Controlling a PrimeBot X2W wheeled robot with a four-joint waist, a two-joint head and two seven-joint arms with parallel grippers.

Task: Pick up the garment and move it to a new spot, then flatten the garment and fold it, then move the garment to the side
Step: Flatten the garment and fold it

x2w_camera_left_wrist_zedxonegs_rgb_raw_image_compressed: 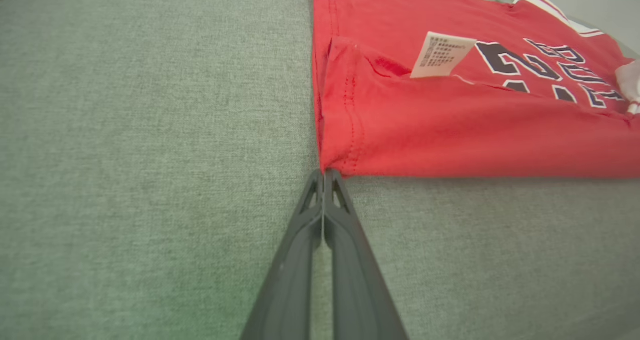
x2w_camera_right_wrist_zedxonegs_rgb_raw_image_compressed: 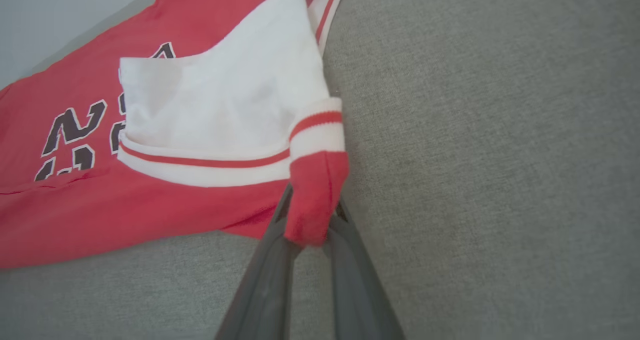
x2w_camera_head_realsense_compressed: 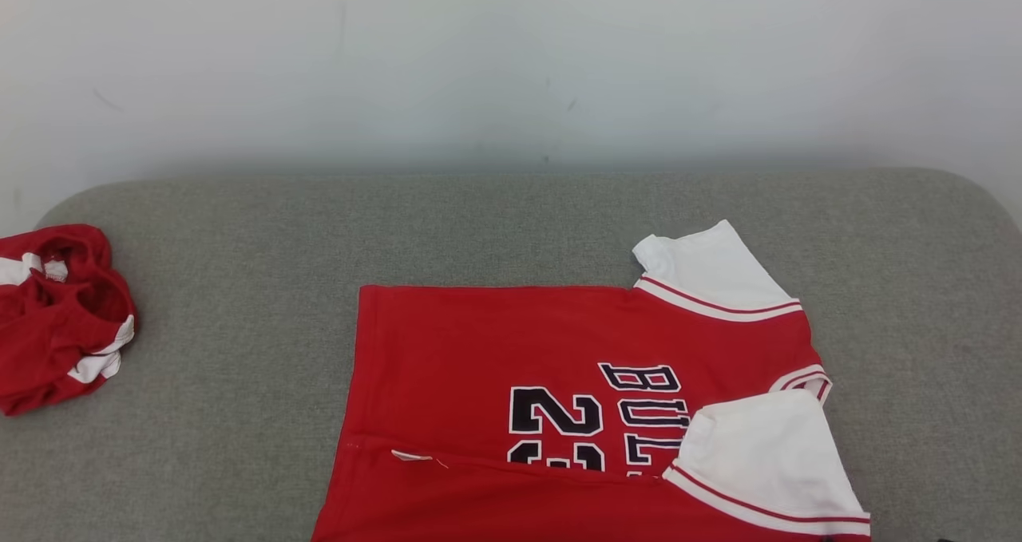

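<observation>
The garment [x2w_camera_head_realsense_compressed: 511, 350] is a red jersey with white sleeves and dark lettering, lying mostly flat on the grey padded surface [x2w_camera_head_realsense_compressed: 239, 231], its near edge folded over itself. In the left wrist view my left gripper [x2w_camera_left_wrist_zedxonegs_rgb_raw_image_compressed: 324, 175] is shut, its tips pinching the hem corner of the garment [x2w_camera_left_wrist_zedxonegs_rgb_raw_image_compressed: 450, 119]; a white care label [x2w_camera_left_wrist_zedxonegs_rgb_raw_image_compressed: 442, 54] sticks up from the fold. In the right wrist view my right gripper [x2w_camera_right_wrist_zedxonegs_rgb_raw_image_compressed: 315, 202] is shut on a red shoulder corner of the garment [x2w_camera_right_wrist_zedxonegs_rgb_raw_image_compressed: 200, 109], beside the white sleeve [x2w_camera_right_wrist_zedxonegs_rgb_raw_image_compressed: 225, 99], with fabric bunched between its fingers.
A second red and white piece of clothing [x2w_camera_head_realsense_compressed: 60, 318] lies crumpled at the surface's far left edge. A pale wall [x2w_camera_head_realsense_compressed: 511, 63] stands behind the surface. Bare grey padding stretches between the two pieces and to the jersey's right.
</observation>
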